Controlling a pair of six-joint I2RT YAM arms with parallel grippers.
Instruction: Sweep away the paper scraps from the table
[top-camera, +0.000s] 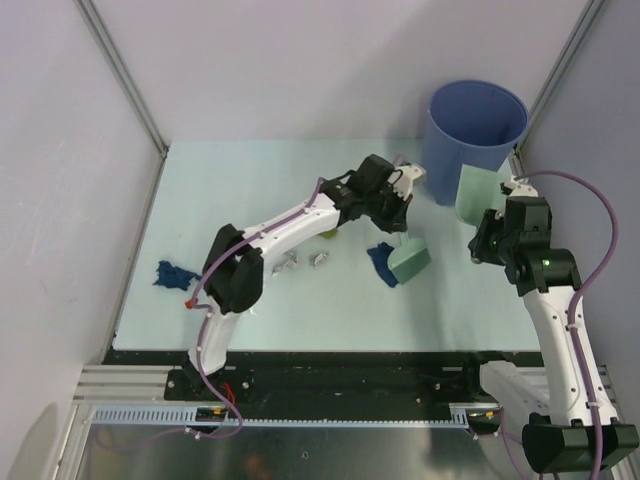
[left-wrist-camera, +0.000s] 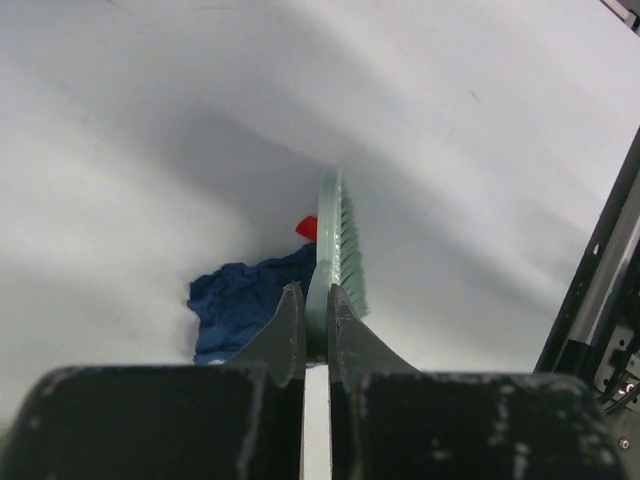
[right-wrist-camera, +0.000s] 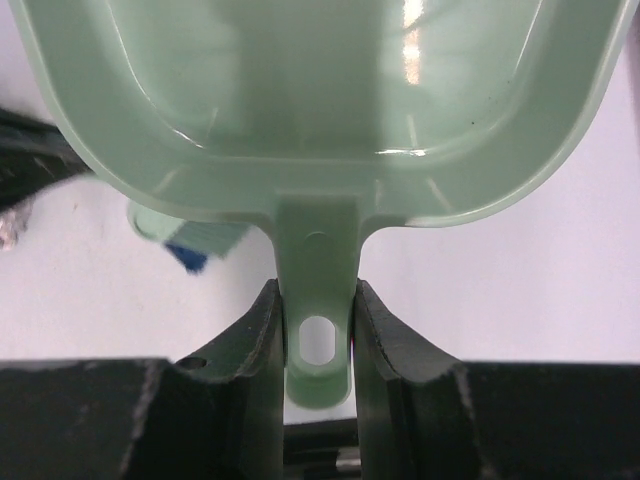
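Observation:
My left gripper (top-camera: 398, 212) is shut on the handle of the pale green hand brush (top-camera: 410, 260), whose bristles are clear of the table (top-camera: 300, 300). A dark blue paper scrap (top-camera: 380, 262) lies below the brush, to its left. In the left wrist view the gripper (left-wrist-camera: 315, 292) clamps the brush (left-wrist-camera: 335, 245), with the blue scrap (left-wrist-camera: 245, 305) and a red scrap (left-wrist-camera: 307, 228) beside it. Grey scraps (top-camera: 285, 265) and another blue scrap (top-camera: 172, 273) lie further left. My right gripper (top-camera: 492, 228) is shut on the handle of the pale green dustpan (top-camera: 478, 195), which fills the right wrist view (right-wrist-camera: 320, 100).
A blue bucket (top-camera: 475, 125) stands at the back right, just behind the dustpan. Grey frame posts rise at the table's back corners. A black rail (top-camera: 330, 365) runs along the front edge. A small green scrap (top-camera: 328, 233) lies under my left forearm.

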